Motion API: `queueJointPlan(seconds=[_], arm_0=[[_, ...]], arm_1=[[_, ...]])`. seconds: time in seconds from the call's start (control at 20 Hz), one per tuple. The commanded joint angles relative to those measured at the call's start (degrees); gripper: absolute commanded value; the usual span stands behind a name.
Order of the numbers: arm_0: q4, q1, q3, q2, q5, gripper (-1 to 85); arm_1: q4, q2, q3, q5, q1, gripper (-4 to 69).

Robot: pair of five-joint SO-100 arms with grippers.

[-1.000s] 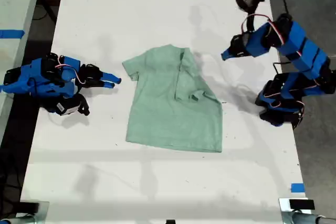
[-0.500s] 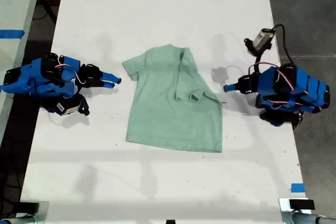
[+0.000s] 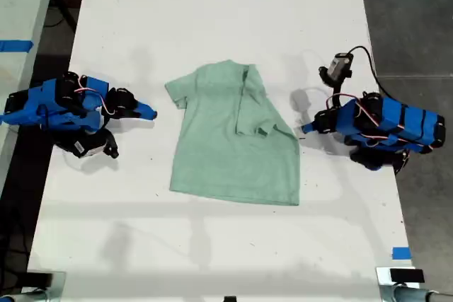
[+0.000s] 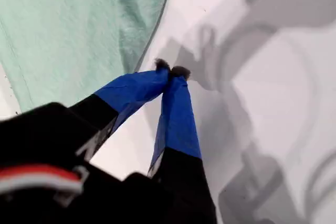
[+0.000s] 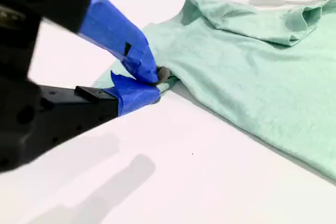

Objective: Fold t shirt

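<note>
So my first gripper point(image 3: 304, 129) has come right down since a second ago. It was up in the air over the table point(image 3: 212, 19) on the exterior view's right, and now that arm is folded low and stretched out flat, with the tips just beside the near edge of the t-shirt point(image 3: 226, 153). My second gripper point(image 3: 150, 112) on the exterior view's left has barely shifted, maybe pulled its tips together a bit.

The shirt is lying mid-table, mostly flat, and the sleeve point(image 3: 255, 104) on the exterior view's right is already flipped in over the body.

It's thin, floppy cloth, super light, so I reckon it'll drag and bunch if pushed. Best bet is pinching a hem or sleeve edge down at the table surface and lifting it over.

Both arms are crouched low, pointing in at the shirt from opposite sides. The first pincer's tips are pressed together on nothing, over bare table. The second's look closed too. The sleeve sits right by them in its wrist view, but the exterior view shows a gap, so I'd say it's not holding cloth.
</note>
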Motion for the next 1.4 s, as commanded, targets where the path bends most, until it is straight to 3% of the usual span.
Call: queueJointPlan(seconds=[0.0,1.35], arm_0=[[-0.8,1.2,-0.1,0.5,-0.7,-0.2],[-0.2,0.0,-0.6,0.5,-0.4,-0.2]], arm_1=[[-0.4,0.5,1.7,1.2,1.3,0.8],[-0.2,0.5,2.0,2.5,1.8,0.8]])
